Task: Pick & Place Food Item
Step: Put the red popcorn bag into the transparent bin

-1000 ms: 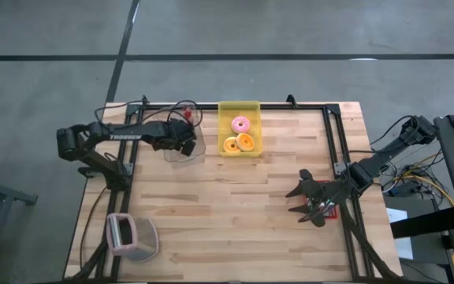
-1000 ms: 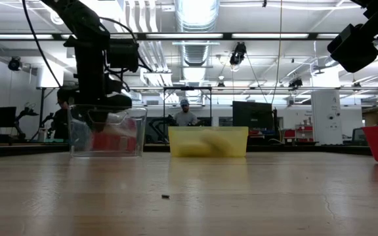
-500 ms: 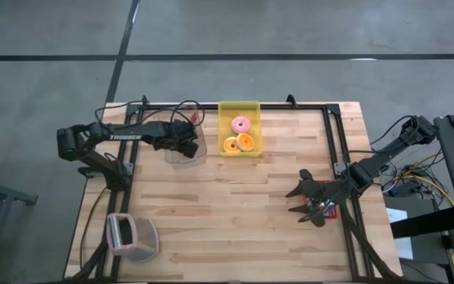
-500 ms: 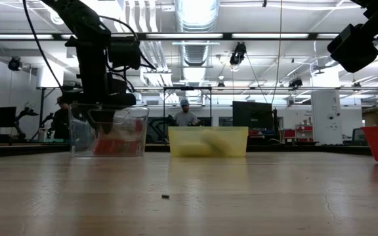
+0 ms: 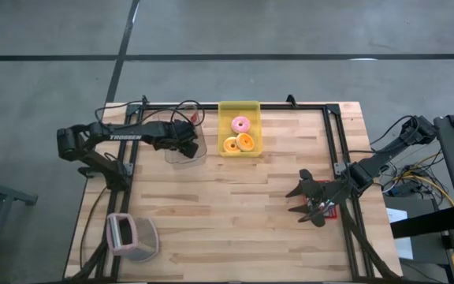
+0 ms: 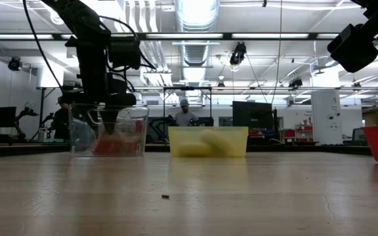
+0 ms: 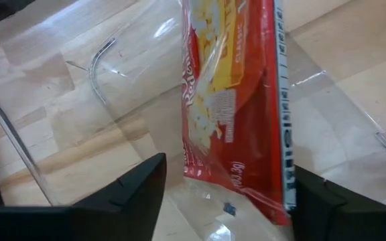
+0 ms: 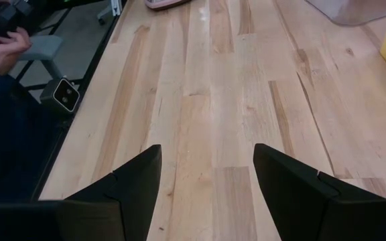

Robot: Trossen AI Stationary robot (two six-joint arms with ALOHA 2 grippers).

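One popcorn bag (image 7: 236,114) inside clear bin (image 5: 183,150), left fingers (image 7: 139,184) spread apart

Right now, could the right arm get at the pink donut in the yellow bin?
Probably yes. The pink donut lies uncovered in the open-topped yellow bin, and bare tabletop runs between it and the right pincer, which is open and empty. The left pincer is over the clear container beside the bin.

Glossy red popcorn bag (image 7: 236,127) in clear plastic bin (image 7: 133,87); wood table (image 8: 246,134).

Robotics lab, ceiling ducts (image 6: 192,16), monitors (image 6: 251,115)
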